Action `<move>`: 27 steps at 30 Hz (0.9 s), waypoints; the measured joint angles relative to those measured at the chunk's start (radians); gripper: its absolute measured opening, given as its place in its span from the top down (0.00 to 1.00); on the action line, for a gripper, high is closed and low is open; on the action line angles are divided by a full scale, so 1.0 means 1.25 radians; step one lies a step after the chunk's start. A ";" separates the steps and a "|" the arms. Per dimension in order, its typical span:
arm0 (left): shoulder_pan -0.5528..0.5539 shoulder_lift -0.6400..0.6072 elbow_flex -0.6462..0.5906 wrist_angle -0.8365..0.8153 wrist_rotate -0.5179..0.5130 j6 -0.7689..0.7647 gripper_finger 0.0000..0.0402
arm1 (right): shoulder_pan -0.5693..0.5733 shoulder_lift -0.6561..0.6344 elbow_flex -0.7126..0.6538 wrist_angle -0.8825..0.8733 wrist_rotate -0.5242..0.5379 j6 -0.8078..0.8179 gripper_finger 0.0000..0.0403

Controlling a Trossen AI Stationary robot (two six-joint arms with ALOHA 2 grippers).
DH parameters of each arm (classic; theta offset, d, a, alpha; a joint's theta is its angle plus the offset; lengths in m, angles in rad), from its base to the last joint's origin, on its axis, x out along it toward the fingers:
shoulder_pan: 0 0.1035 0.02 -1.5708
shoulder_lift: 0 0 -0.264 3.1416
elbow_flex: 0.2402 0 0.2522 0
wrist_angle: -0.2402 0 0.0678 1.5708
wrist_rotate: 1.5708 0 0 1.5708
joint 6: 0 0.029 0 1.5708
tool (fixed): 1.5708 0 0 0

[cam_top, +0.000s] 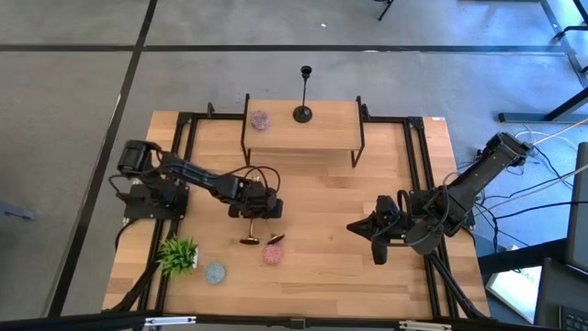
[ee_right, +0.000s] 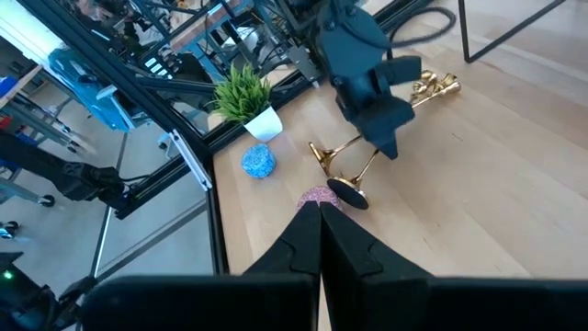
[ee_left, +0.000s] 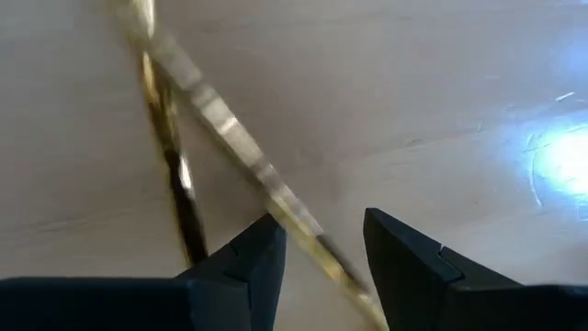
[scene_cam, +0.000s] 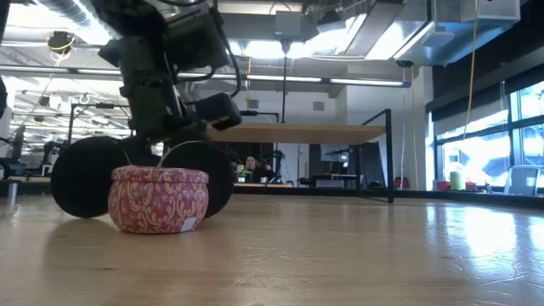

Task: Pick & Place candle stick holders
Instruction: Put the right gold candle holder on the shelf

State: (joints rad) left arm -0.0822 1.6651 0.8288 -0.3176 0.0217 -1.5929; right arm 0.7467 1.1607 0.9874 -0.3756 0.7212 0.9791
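Two gold candle stick holders (ee_right: 344,147) (ee_right: 366,171) lie crossed on the table, round bases (ee_right: 349,193) toward the near edge and cups (ee_right: 436,88) toward the far edge. My left gripper (ee_left: 322,230) hangs over them pointing steeply down, open, with one finger on each side of one gold shaft (ee_left: 239,147); the other shaft (ee_left: 170,147) lies beside it. The black candle stick holder (cam_top: 304,92) stands upright on its base on the raised shelf (cam_top: 331,129). My right gripper (cam_top: 360,227) waits shut and raised at the right. My left gripper comes from above with its fingers across one gold shaft (ee_left: 308,234), which runs slantwise through the gap between them. Whether either finger touches the shaft I cannot tell. The holder lies on the table.
A pink patterned tin (scene_cam: 159,198) sits by the gold bases (scene_cam: 85,174), with a blue round tin and a small green plant (cam_top: 179,254) near the front left. Another pink object (cam_top: 260,119) is on the shelf. Bare wood lies in the table's middle.
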 joint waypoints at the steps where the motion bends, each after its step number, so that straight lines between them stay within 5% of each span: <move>1: 0.000 0.006 0.001 0.013 0.004 -0.001 0.65 | 0.000 0.000 0.000 0.000 0.000 0.000 1.00; 11: -0.002 -0.014 0.002 0.035 -0.006 0.034 0.96 | 0.000 0.000 0.000 0.001 0.000 0.000 1.00; 27: -0.002 -0.091 0.087 0.093 -0.080 0.188 0.98 | 0.000 0.000 0.000 0.008 0.009 0.000 1.00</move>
State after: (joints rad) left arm -0.0841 1.5509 0.9374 -0.2015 -0.0784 -1.3575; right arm 0.7464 1.1606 0.9874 -0.3653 0.7319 0.9787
